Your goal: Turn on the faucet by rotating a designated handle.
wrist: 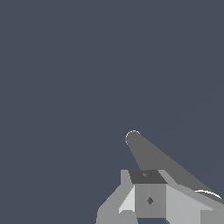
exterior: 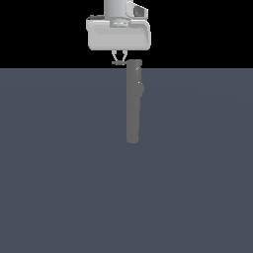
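In the exterior view the faucet [exterior: 132,106] is a long matte grey cylinder standing upright on the floor, with its rounded end at the bottom and a small bump on its side. The handle [exterior: 118,63] is a thin dark rod sticking out from the capped top end toward the exterior view's left. My gripper [exterior: 118,58] hangs right above this rod, fingers drawn close together, tips at or touching it. In the wrist view the faucet [wrist: 153,155] runs diagonally behind my gripper [wrist: 146,176]; there the handle is hidden.
A flat blue-grey floor [exterior: 59,173] spreads all around the faucet, and nothing else stands on it. Behind it the background is black.
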Controlling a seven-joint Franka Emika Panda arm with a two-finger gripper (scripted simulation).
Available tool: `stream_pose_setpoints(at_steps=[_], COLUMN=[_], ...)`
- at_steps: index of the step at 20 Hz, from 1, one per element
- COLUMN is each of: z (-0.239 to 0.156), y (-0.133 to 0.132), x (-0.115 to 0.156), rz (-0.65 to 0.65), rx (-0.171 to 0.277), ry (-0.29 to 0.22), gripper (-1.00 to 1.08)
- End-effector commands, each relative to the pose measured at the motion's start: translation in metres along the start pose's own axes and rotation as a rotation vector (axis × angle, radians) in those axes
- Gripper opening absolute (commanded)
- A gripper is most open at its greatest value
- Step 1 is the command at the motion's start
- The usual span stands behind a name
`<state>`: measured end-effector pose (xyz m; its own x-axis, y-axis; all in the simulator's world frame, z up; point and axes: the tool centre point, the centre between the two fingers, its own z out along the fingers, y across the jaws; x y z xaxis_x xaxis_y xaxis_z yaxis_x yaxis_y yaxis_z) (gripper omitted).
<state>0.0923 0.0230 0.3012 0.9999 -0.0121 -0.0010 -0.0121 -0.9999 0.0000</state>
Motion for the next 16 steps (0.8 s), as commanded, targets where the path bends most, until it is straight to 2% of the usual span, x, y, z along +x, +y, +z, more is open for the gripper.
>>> stream_pose_setpoints(at_steps=[1,16], z=[0.0,0.0], y=[0.0,-0.01], x=[0.001,-0.035], rz=[0.0,0.0], rx=[0.0,0.0], ry=[0.001,0.001], gripper=[-1.0,-1.0])
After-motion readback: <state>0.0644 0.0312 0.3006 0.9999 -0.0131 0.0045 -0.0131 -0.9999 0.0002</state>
